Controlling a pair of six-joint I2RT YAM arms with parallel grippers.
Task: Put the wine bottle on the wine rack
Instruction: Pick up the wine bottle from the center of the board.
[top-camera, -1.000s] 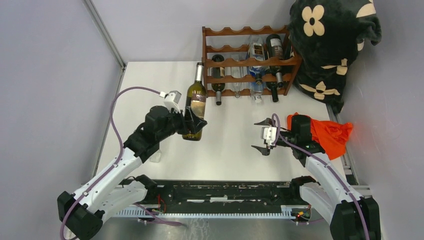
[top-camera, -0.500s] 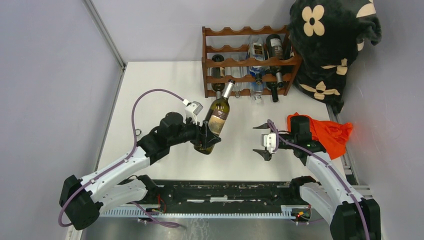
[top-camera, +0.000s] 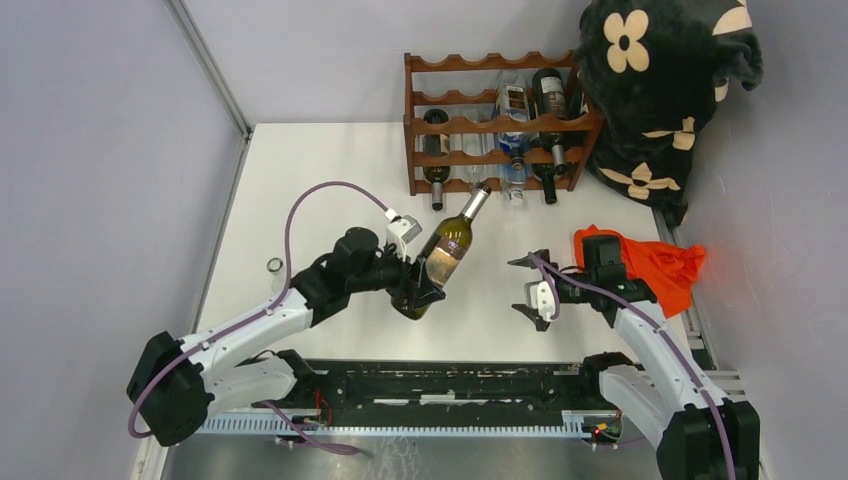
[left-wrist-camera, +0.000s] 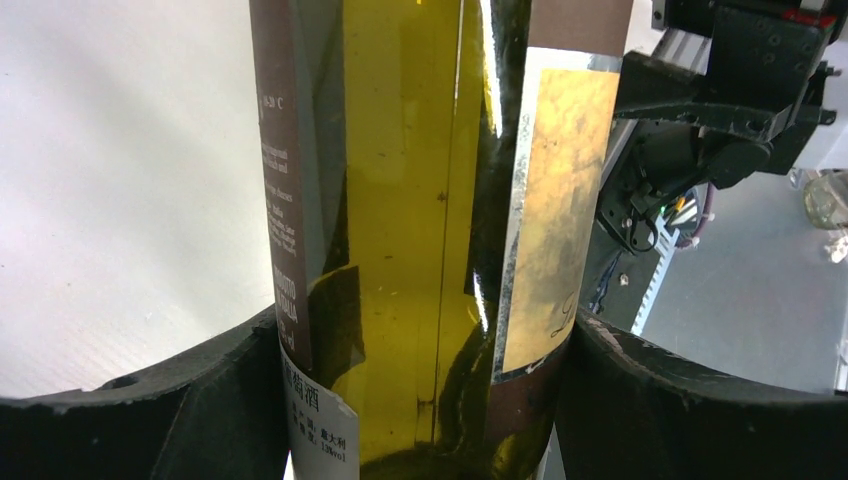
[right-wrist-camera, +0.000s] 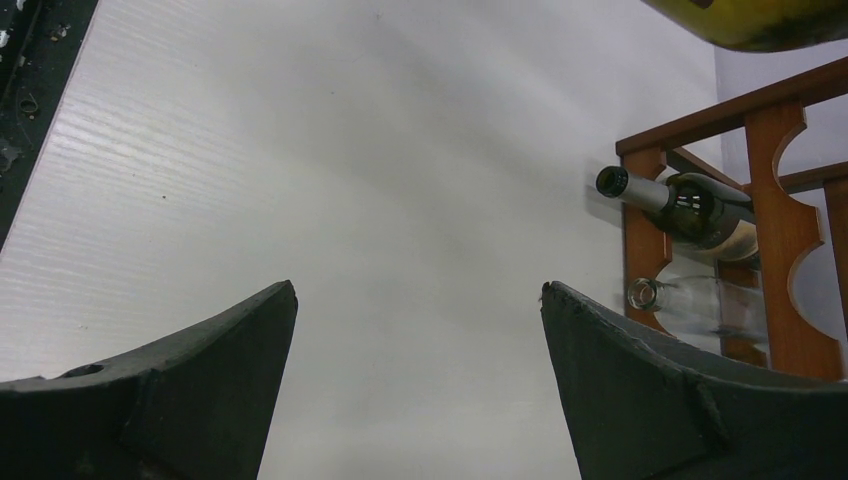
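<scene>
Ahead of wine bottle (top-camera: 447, 250), stocked rack (top-camera: 490, 62)

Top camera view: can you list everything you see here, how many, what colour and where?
table: one, white, under everything.
wine rack: one, reddish-brown wood, far edge of the table.
racked bottles: at least four, dark and clear, lying in the rack, necks toward the arms.
wine bottle: one, yellow-green with a gold label, held tilted above the table, neck toward the rack.
cloth: one, orange-red, right edge of the table.
blanket: one, black with cream flowers, right of the rack.
left gripper: one, black, shut on the wine bottle.
right gripper: one, black, open, empty.
</scene>
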